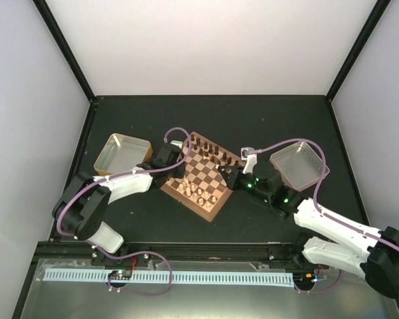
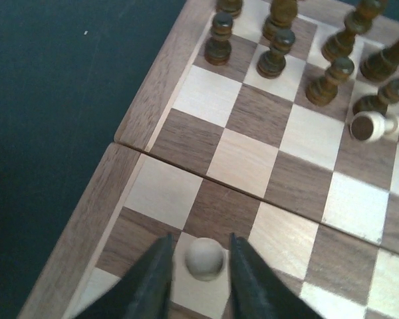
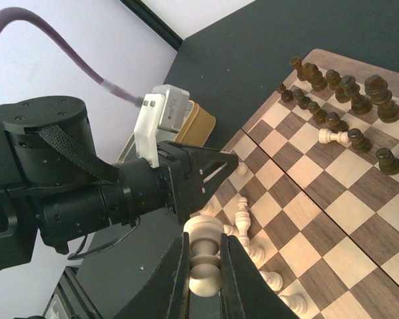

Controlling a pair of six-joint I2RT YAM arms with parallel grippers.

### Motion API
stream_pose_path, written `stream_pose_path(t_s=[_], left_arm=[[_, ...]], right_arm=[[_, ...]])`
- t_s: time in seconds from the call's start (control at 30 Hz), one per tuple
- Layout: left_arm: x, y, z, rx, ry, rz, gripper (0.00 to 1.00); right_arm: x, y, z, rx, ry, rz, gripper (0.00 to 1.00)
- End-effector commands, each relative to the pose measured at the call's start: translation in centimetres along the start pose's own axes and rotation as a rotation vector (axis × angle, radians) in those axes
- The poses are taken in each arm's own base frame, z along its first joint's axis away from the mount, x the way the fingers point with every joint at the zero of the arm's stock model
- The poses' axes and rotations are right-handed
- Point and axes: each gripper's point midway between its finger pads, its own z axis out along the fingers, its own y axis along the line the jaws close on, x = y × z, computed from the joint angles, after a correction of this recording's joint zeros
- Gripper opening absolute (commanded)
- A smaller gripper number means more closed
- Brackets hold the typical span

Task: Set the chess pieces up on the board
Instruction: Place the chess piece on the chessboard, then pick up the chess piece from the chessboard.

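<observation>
One dark desk [image 1: 266, 119], and one board [image 1: 209, 211] sitting cornerwise in the middle of it, with two metal trays [image 1: 123, 154] flanking it, one on each side. Dark pieces [image 3: 349, 86] crowd two rows along the far edge, too tightly packed for a sure count; one pale piece [image 2: 379, 125] lies toppled among them. Pale pieces [image 1: 199, 193] cluster at the near side. Left fingers [image 2: 169, 256], narrowly spread, flank a pale pawn [image 2: 205, 258] standing on a light square by the rim. Right fingers [image 3: 227, 256] pinch one pale piece [image 3: 205, 256] above the board.
</observation>
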Motion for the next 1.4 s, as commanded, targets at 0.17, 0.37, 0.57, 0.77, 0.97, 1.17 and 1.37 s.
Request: stream_pose_path(t_s=[0.17,0.37,0.57,0.77,0.97,1.17,1.37], left_arm=[[-4.0,-1.1,-3.5,0.04,-0.057,-0.041,0.5],[-3.8,-1.6,-4.3,0.088,0.092,-0.08,0.52],[-2.7,-1.0,-2.9,0.05,0.194,-0.098,0.44],[-1.9,-1.0,-1.6,0.035,0.25,-0.095,0.31],[-1.0,-0.8,-1.0,0.027,0.284,-0.09,0.25],[-1.2,-0.8,-0.5,0.028,0.273,-0.079,0.19],[-1.5,-1.0,-0.1,0.045,0.266,-0.065,0.22]], right_arm=[[-0.5,0.0,-0.5,-0.001,-0.024,-0.006,0.09],[-0.6,0.0,-0.7,0.002,-0.031,-0.003,0.09],[-0.4,-0.1,-0.7,0.004,-0.025,0.002,0.09],[-0.3,-0.2,-0.7,0.005,-0.023,0.002,0.09],[-0.4,-0.1,-0.7,0.004,-0.026,0.001,0.09],[-0.5,-0.1,-0.7,0.005,-0.028,-0.003,0.09],[-0.4,-0.1,-0.6,0.006,-0.025,-0.004,0.09]])
